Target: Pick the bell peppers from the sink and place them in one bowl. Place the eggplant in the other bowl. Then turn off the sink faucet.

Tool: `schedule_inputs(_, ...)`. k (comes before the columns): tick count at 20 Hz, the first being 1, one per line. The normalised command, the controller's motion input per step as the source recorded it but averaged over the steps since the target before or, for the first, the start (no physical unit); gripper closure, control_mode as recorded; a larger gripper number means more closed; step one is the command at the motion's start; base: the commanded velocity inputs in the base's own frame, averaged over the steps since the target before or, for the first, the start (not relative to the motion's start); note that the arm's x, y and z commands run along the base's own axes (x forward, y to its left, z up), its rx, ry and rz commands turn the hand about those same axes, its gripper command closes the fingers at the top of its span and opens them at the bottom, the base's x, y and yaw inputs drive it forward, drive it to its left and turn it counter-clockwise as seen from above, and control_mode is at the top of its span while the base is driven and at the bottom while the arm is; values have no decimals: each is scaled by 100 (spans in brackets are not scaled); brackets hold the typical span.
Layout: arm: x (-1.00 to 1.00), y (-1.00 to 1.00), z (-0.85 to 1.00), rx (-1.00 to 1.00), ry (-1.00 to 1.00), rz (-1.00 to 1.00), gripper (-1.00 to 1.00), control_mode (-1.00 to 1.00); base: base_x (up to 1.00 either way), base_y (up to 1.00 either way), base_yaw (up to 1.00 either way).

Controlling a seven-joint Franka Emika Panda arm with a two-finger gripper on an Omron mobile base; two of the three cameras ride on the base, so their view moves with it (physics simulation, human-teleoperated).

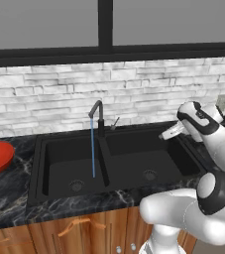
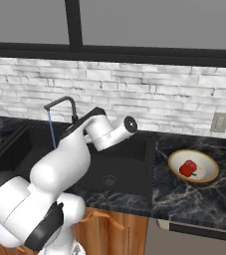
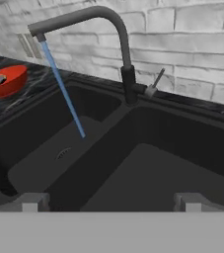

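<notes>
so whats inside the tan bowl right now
The tan bowl on the counter right of the sink shows red pepper on its cream inside. Whether that is one pepper or two, I cannot tell.

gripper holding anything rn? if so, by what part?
Nothing is held. In the hand view the gripper is open, fingertips wide apart with only the sink between them, facing the running faucet.
</notes>
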Motion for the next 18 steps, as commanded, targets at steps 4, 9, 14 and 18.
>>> schedule_inputs(4,34,13,-9,0,0,5,-100,-100,0,0,0)
schedule_inputs(9,47,18,-19,0,-1,16,-100,-100,0,0,0)
schedule_inputs(14,42,8,-17,1,-6,16,-100,-100,0,0,0)
schedule_inputs(18,40,8,-16,2,-7,15,-100,-100,0,0,0)
